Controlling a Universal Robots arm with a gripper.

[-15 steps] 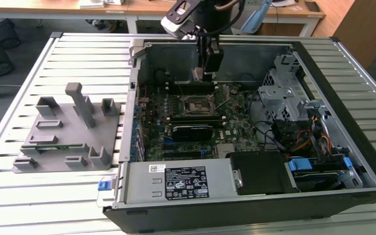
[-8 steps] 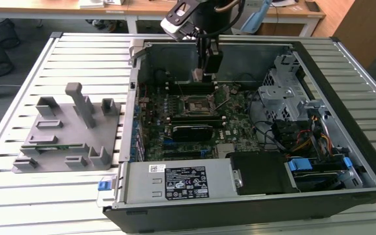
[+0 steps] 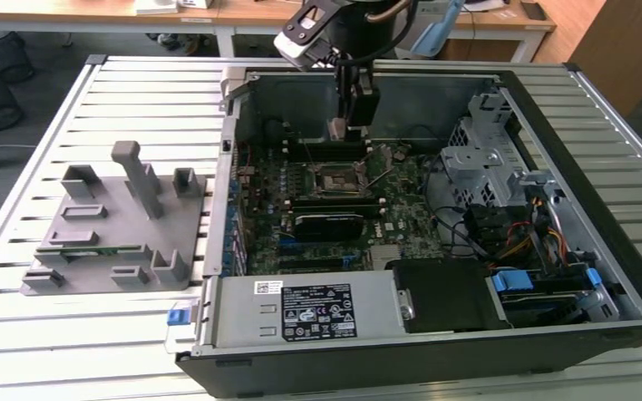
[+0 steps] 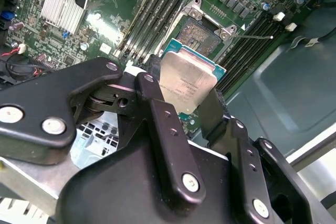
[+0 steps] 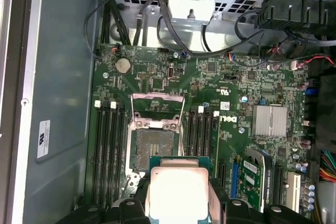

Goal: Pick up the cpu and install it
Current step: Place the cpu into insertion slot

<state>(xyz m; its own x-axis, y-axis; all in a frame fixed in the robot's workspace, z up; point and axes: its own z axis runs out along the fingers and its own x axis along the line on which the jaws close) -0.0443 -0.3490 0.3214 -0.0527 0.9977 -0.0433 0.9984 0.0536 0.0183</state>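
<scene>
The cpu (image 4: pixel 186 80), a flat square chip with a silver top and a thin green edge, is held by two opposite edges in my gripper (image 4: pixel 184 92), which is shut on it. In the first wrist view the cpu (image 5: pixel 176 188) hangs in the gripper (image 5: pixel 177 195) just beside the open black socket (image 5: pixel 155 145), whose metal load plate (image 5: pixel 157 109) is flipped up. From the exterior view, the gripper (image 3: pixel 341 132) is inside the open computer case, over the far part of the motherboard, a little beyond the socket (image 3: pixel 333 177). The cpu is above the board and not touching it.
Memory slots (image 5: pixel 107 150) flank the socket on both sides. A silver heatsink (image 5: pixel 269 120), a metal drive cage (image 3: pixel 483 159) with cables and a power supply (image 3: pixel 310 309) fill the case. A grey fixture (image 3: pixel 114 225) stands on the slatted table at the exterior view's left.
</scene>
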